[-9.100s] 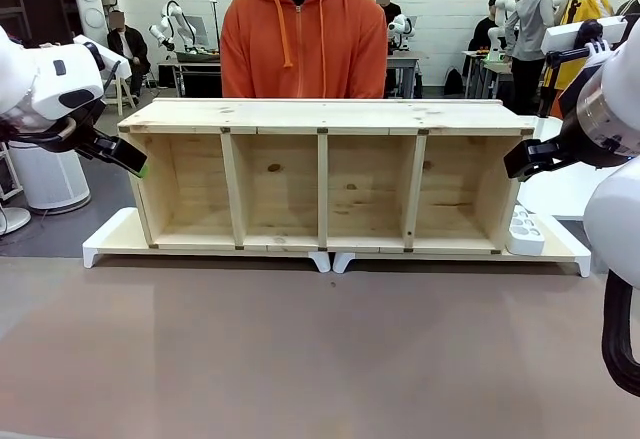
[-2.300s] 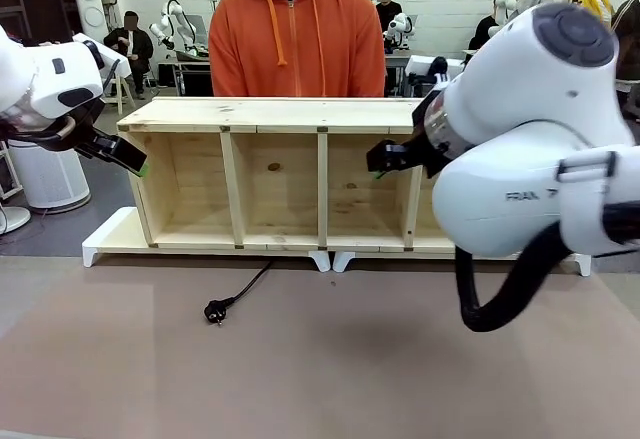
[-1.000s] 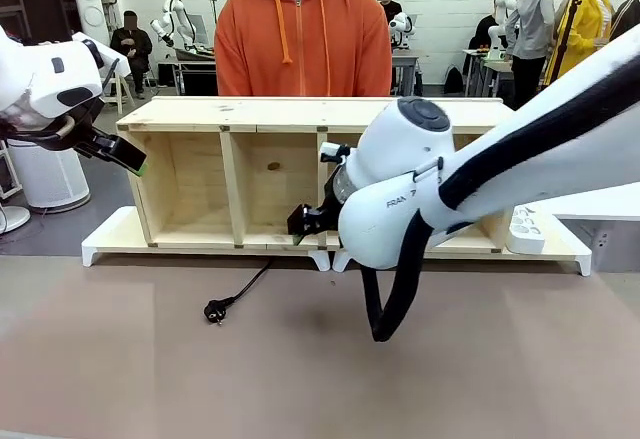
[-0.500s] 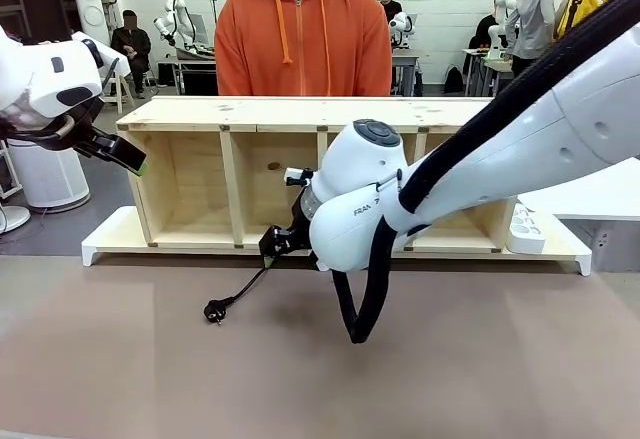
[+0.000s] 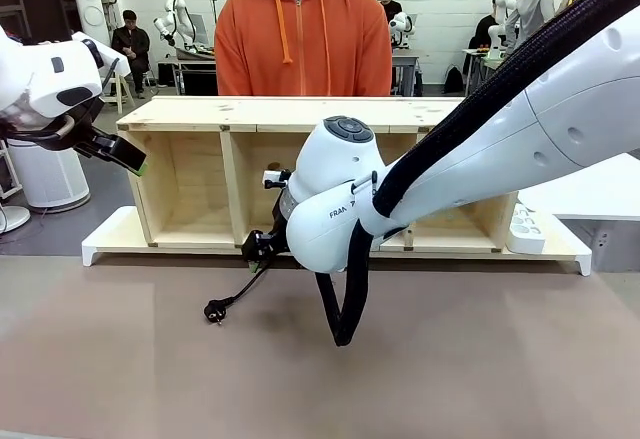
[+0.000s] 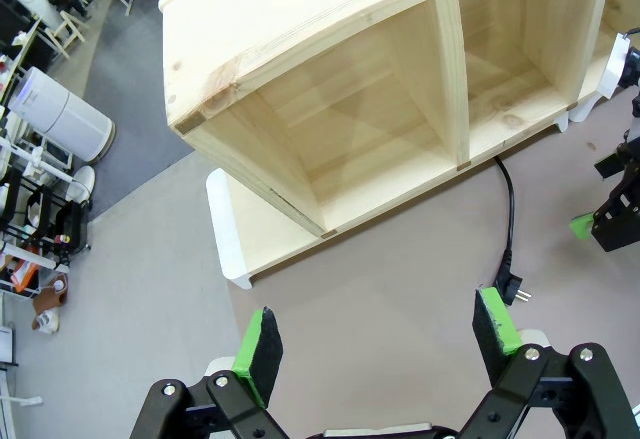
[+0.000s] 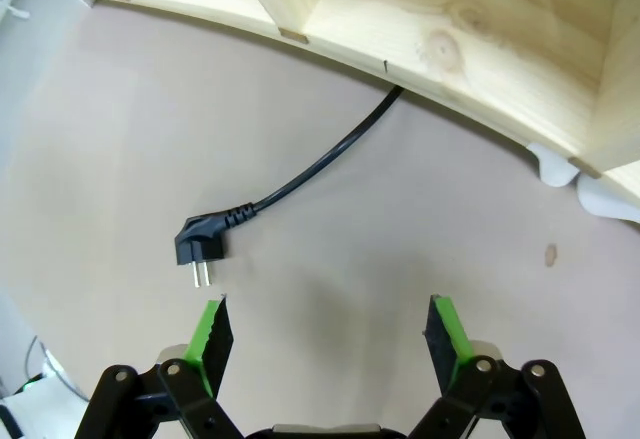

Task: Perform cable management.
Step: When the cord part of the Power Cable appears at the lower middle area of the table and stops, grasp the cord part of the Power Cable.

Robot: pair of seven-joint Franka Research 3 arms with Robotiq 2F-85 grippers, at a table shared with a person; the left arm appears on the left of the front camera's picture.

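Front view: cable [image 5: 240, 288] on brown table [image 5: 480, 359], white-walled room.

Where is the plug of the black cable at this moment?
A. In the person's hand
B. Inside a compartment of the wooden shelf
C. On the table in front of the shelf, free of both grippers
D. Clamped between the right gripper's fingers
C: the plug of the cable lies on the table in front of the wooden shelf, and the right gripper hovers open above it without touching it.
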